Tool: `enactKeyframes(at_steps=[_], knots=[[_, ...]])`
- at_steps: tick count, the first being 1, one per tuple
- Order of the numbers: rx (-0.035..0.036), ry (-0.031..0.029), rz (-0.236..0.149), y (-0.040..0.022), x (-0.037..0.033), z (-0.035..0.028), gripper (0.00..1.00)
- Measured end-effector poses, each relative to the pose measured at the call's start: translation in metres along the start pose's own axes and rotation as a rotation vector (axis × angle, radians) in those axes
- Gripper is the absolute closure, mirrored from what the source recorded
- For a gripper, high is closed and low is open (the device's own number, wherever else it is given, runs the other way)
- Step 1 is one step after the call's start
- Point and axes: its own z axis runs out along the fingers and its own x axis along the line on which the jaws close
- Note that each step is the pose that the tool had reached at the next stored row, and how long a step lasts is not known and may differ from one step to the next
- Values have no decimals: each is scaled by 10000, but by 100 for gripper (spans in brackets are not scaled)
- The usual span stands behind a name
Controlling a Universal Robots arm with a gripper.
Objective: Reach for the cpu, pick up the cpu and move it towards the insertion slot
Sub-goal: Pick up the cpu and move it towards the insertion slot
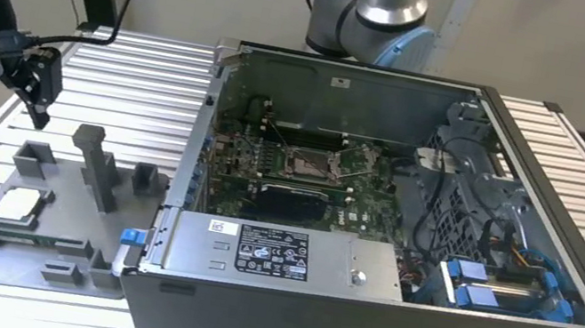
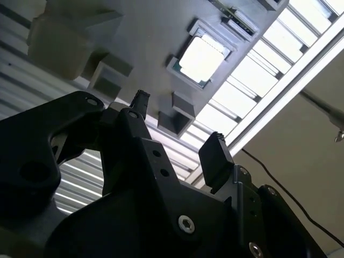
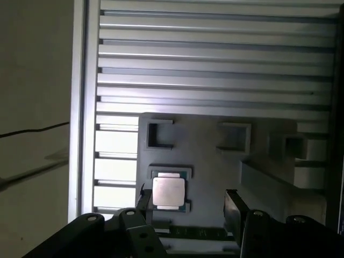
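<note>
Gripper, jaws spread, empty, near cpu

The jaws cover part of the grey tray in the first wrist view.

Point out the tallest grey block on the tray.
The narrow post on the tray, to the exterior view's right of the cpu; it stands far above the squat blocks around it.
</note>
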Motion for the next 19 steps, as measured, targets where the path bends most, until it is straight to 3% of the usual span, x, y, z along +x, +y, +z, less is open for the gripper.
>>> enactKeyframes(at_steps=[19], knots=[[0, 0, 15, -27, 11, 170, 0]])
